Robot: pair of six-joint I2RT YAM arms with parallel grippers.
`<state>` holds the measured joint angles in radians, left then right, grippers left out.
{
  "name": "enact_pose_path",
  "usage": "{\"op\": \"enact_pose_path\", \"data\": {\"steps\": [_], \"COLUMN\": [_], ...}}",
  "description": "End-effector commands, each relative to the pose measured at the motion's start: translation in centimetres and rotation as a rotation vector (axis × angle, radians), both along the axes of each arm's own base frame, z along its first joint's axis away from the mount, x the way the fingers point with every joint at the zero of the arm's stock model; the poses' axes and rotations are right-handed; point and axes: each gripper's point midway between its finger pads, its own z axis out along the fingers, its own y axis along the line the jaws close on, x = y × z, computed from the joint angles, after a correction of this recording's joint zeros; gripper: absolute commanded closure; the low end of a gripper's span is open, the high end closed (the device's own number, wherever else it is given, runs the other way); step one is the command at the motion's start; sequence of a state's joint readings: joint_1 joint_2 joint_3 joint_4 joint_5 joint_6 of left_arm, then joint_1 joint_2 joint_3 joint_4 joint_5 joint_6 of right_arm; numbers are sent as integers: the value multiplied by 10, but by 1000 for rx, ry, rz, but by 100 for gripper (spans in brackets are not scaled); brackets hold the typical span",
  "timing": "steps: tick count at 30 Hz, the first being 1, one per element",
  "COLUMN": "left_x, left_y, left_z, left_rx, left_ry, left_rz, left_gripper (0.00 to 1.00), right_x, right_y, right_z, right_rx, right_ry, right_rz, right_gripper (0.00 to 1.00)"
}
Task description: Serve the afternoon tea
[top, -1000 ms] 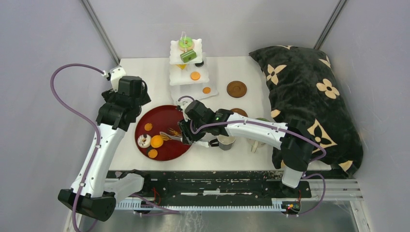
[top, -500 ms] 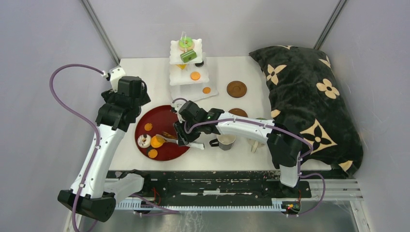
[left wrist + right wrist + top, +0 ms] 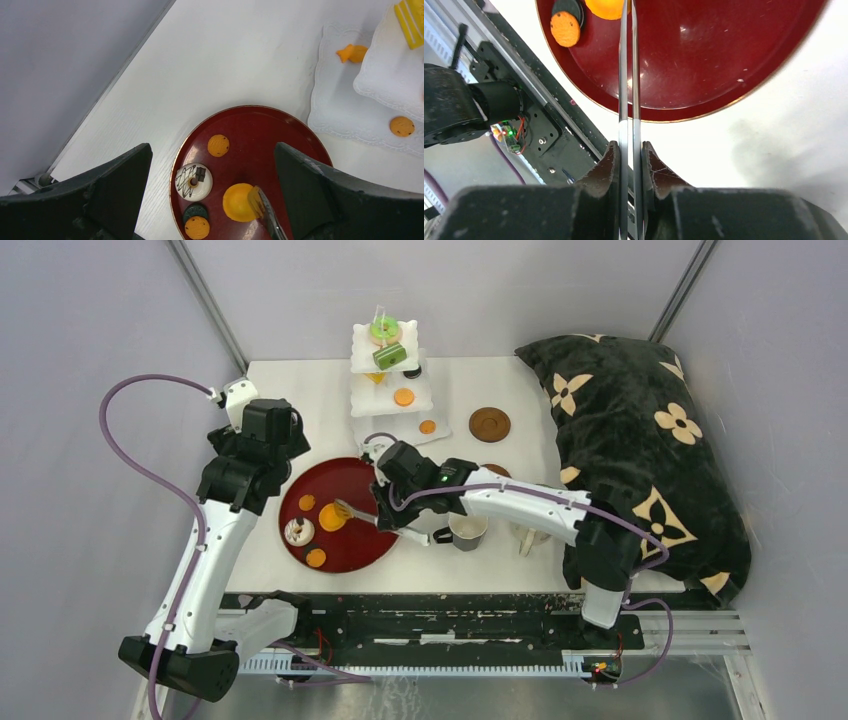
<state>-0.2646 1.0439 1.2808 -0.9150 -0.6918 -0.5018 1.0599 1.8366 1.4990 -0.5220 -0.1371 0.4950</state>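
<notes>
Left of centre in the overhead view, the right tool (image 3: 629, 159) is clamped on the metal tongs (image 3: 628, 90). Their tips meet the edge of the big orange sweet (image 3: 239, 202) on the dark red tray (image 3: 350, 478). The left tool (image 3: 212, 197) hangs over the tray, fingers wide apart. At upper centre, the white three-tier stand (image 3: 420, 402) sits on the counter (image 3: 300, 390).

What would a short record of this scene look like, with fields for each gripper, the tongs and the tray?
left gripper: open, above the red tray
right gripper: shut on the metal tongs
tips of tongs: at the large orange sweet
also on tray: orange discs, white donut
</notes>
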Motion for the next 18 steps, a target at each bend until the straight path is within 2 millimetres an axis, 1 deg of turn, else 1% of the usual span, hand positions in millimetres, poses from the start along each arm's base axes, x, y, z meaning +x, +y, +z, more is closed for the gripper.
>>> {"op": "enact_pose_path", "data": {"steps": [1,5,8,11,18], "left_x": [2,1,-1,-3,-8], "left_y": [7,9,11,13,18], "left_z": [14,19,25,28,33], "left_rx": [24,23,25,30,46], "left_ry": [-60,-86,-113,-124,-137], "left_rz": [19,36,37,47,57], "left_gripper": [1,1,1,1,1], "right_x": [36,71,98,117,146], "right_y": [-25,-62,-84,-92,-91], "right_z": [62,71,70,67,64], "right_rx": [83,93,119,131,195], "right_ry": [-150,-174,-158,-134,-103], "right_rz": [-107,-261,-385,-454,-550], "right_gripper": [99,99,99,99,99]}}
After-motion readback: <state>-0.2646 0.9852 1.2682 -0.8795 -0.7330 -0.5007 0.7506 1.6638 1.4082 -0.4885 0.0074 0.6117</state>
